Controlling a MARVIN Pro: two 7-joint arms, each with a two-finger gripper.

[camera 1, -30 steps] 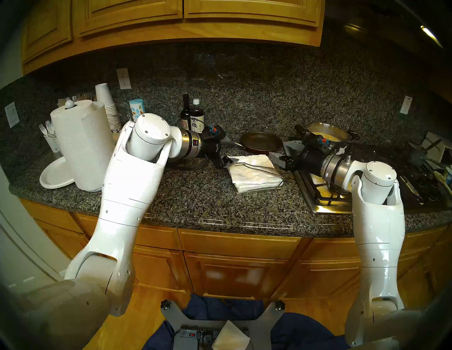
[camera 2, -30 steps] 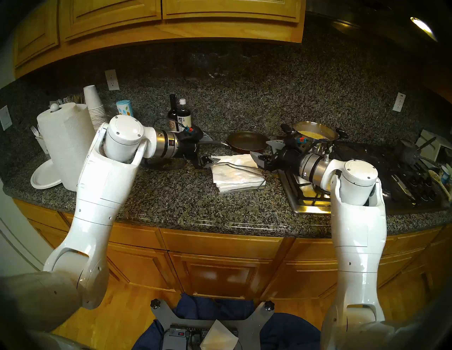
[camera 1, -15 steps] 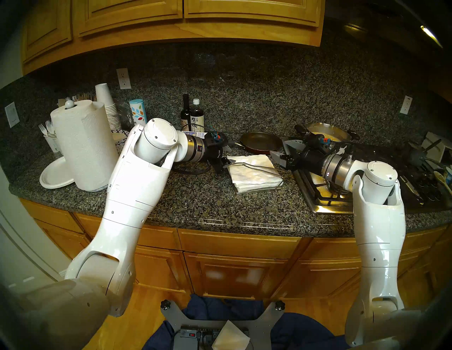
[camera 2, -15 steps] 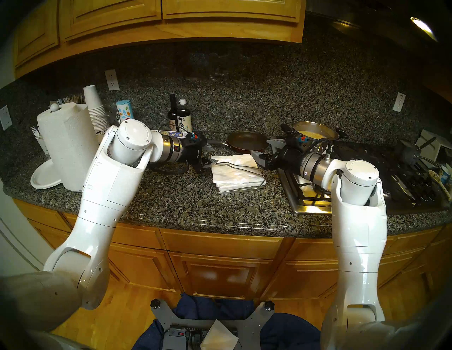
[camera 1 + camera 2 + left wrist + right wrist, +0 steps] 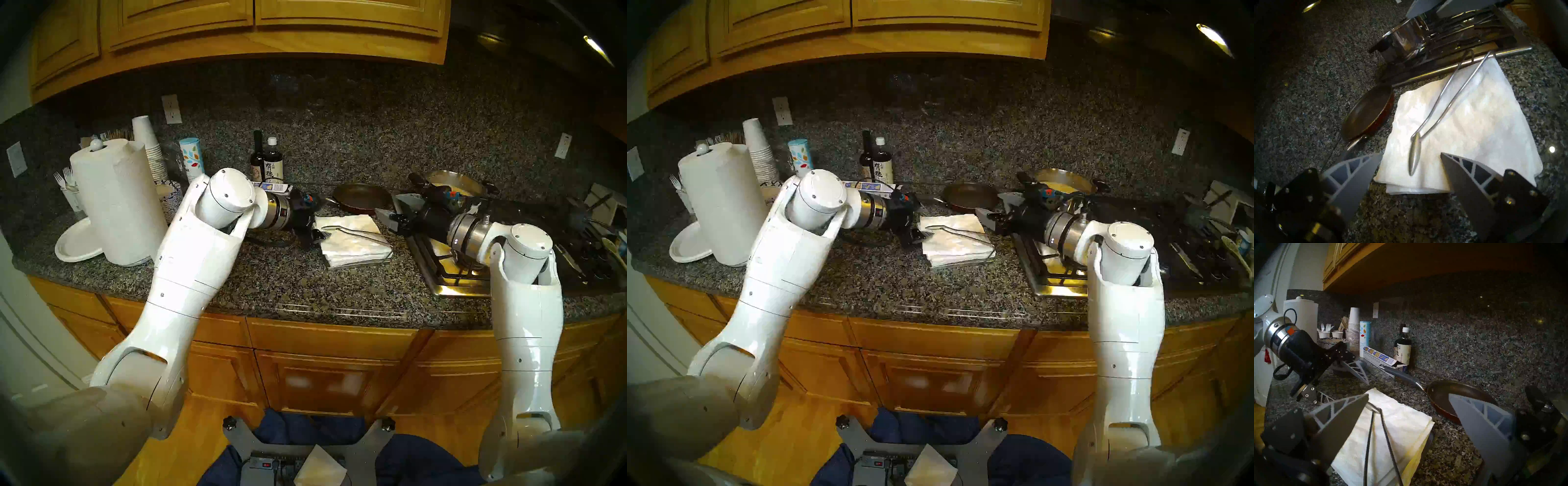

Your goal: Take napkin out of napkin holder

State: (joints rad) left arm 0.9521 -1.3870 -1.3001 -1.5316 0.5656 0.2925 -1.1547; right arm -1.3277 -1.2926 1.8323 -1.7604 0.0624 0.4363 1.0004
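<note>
On the granite bench (image 5: 271, 281), your left claw (image 5: 1411, 156) gapes at the napkin's (image 5: 1466, 129) nine-o'clock edge; your right claw (image 5: 1407, 396) hovers spread at three.

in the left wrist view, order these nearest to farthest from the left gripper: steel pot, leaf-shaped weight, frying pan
From the left gripper:
1. Leaf-shaped weight, between the open fingers, on the napkin.
2. Frying pan, beyond, on the view's left.
3. Steel pot, farthest, on the stove.

Left gripper (image 5: 317, 226) at the left edge of the napkin (image 5: 353, 237), wire arm (image 5: 359, 232) across it.
</note>
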